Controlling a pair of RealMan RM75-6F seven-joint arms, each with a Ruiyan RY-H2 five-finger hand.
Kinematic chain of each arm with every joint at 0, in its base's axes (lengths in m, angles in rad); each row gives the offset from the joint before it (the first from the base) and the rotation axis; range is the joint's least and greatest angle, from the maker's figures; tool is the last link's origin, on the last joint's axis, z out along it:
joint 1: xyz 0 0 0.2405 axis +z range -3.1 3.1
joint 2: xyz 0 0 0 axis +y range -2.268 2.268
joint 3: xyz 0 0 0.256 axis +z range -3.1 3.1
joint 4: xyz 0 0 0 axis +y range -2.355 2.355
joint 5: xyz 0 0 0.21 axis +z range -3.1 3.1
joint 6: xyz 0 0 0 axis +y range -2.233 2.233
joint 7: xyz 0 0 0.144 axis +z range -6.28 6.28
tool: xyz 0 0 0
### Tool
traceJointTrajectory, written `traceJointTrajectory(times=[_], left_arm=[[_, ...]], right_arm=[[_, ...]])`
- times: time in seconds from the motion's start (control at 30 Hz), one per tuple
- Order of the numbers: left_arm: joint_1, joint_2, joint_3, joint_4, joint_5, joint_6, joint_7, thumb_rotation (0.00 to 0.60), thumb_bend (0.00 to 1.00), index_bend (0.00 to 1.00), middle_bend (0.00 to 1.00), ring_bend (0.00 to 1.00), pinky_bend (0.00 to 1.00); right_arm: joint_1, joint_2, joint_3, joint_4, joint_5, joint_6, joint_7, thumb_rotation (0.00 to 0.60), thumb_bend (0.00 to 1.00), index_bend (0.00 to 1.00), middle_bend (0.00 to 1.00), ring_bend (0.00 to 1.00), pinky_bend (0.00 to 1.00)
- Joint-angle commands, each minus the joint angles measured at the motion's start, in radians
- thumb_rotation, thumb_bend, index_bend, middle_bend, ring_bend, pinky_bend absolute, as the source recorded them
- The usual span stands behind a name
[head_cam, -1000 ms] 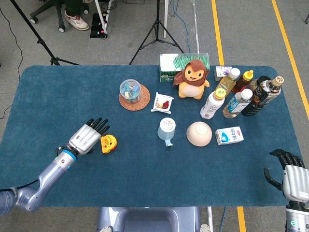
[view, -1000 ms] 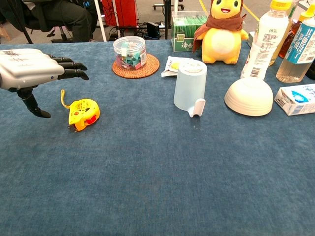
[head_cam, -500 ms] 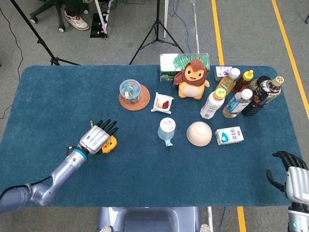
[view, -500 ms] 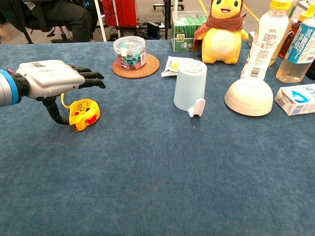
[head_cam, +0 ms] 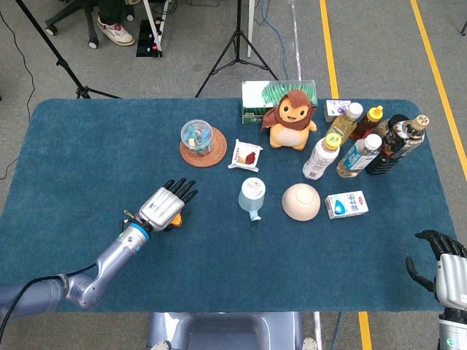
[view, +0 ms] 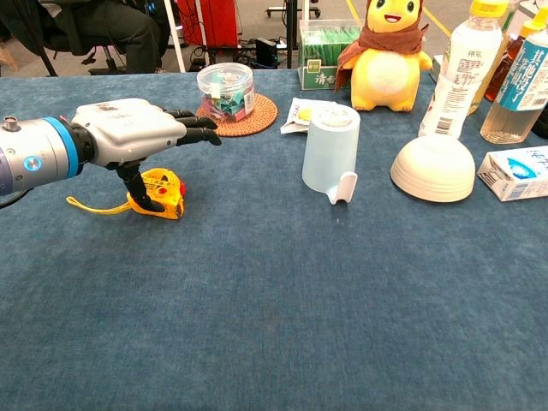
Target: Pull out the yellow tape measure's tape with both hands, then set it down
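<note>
Now left hand [view: 133,137] spread over tape measure [view: 158,193], thumb touching it; right hand [head_cam: 449,266] idle, fingers apart.

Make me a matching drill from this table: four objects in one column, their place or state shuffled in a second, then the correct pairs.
Objects:
1. yellow tape measure
2. white bowl
3. clear jar
4. left hand

Place or state:
A. standing on a round woven coaster
B. upside down on the blue cloth
C. above the tape measure, fingers stretched forward
D. lying on the cloth under the left hand, with its strap trailing to the left

Pairs: 1-D, 2-B, 3-A, 4-C
</note>
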Motion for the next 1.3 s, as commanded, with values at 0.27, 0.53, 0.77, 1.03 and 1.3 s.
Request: traceJointTrajectory(times=[0.27,0.53,0.77,1.03,1.3], left_arm=[[-0.012,0.08,0.01,-0.039,-0.069,-0.061,-0.003,0.599,0.15,0.07,0.0,0.0,0.14],[-0.011,0.08,0.015,-0.006,-0.088,-0.082,-0.043,0.596,0.15,0.07,0.0,0.0,0.14],[-0.011,0.054,0.016,0.023,-0.09,-0.09,-0.076,0.597,0.15,0.11,0.02,0.0,0.17],[0.002,0.043,0.012,0.033,-0.086,-0.071,-0.107,0.599,0.15,0.22,0.15,0.12,0.25],[0.002,0.023,0.009,0.059,-0.097,-0.085,-0.131,0.595,0.15,0.27,0.19,0.16,0.28]], right_arm=[[0.006,0.001,0.002,-0.007,-0.003,-0.009,-0.003,0.553,0.36,0.3,0.27,0.25,0.24],[0.008,0.005,0.002,-0.021,-0.005,-0.013,-0.012,0.552,0.36,0.3,0.27,0.25,0.24],[0.007,0.007,0.001,-0.03,-0.004,-0.014,-0.019,0.548,0.36,0.3,0.27,0.25,0.24],[0.01,0.009,0.001,-0.033,-0.003,-0.021,-0.022,0.551,0.36,0.3,0.27,0.25,0.24],[0.009,0.01,0.0,-0.036,0.002,-0.024,-0.023,0.552,0.36,0.3,0.27,0.25,0.24]])
